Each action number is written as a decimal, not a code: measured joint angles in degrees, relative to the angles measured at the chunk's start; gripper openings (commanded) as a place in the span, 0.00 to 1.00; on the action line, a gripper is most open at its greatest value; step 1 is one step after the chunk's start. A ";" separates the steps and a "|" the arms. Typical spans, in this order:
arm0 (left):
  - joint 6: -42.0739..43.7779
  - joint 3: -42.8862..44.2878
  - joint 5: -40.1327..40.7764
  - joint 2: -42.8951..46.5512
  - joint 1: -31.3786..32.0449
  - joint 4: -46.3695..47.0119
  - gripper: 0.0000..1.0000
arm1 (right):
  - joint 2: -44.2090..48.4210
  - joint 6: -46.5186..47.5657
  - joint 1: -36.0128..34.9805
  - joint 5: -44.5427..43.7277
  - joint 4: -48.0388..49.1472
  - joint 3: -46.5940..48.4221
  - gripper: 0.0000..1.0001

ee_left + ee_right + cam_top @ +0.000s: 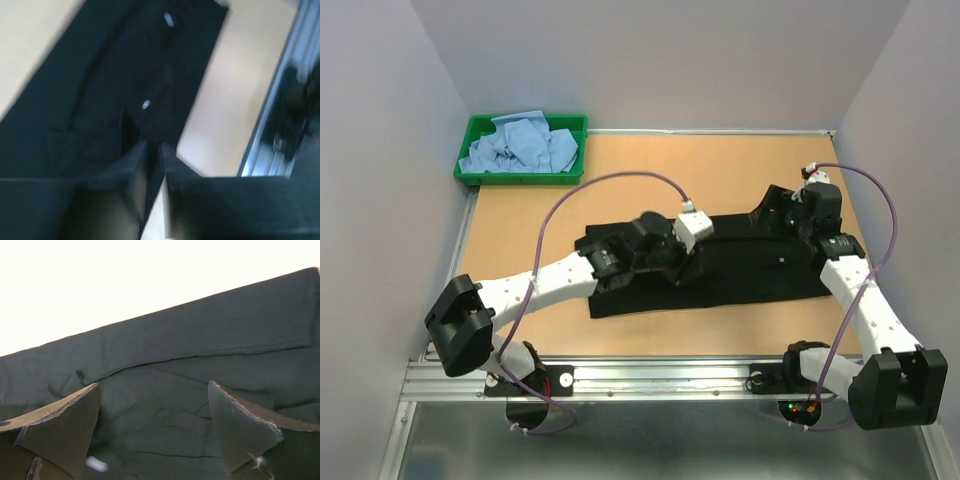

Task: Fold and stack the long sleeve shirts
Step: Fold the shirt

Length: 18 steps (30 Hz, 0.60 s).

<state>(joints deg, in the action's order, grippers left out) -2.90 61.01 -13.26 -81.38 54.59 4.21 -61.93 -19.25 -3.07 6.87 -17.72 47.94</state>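
The black shirt (750,275) lies in the middle of the surface (720,160), and both arms reach over it. It is a long flat strip, and its long way runs from left to right in front of the arms. We think that matters most for the next fold. The long near edge faces the arms, so a fold would carry that edge away from them, or bring one short end over to the other.

The left tool (154,145) hangs over the cloth, about halfway along. Its two fingers are almost together. It may or may not be pinching the cloth; the picture is blurry and we cannot tell. The right tool (153,386) hangs over the right end with its fingers wide apart, holding nothing.

The cloth is soft, thin and dark, with little creases and a folded band along one side. Small pale buttons (145,104) shine on it.

The light blue shirts (525,145) sit in a crumpled heap in the green tray (520,180) at the far left corner, nearer the left arm.
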 measured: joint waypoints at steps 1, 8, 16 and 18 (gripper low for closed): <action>1.03 -1.64 -0.22 0.33 1.99 -0.98 0.60 | 0.09 -0.02 0.00 -0.66 -0.02 0.00 0.92; 3.67 -6.86 4.35 3.98 7.93 -6.69 0.91 | -0.61 -0.15 0.00 -4.11 0.04 0.00 0.91; -3.80 -6.73 12.50 6.32 -4.76 -5.09 0.91 | -10.84 -1.70 0.00 -0.35 -0.02 0.04 0.88; -6.32 -6.64 13.38 4.42 -9.66 -4.20 0.91 | -13.03 -1.75 0.00 0.37 -0.02 0.09 0.87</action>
<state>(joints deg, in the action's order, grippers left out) -9.21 54.37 0.12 -76.97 44.93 0.01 -74.96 -20.99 -3.07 7.25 -17.74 48.03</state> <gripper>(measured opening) 0.909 0.879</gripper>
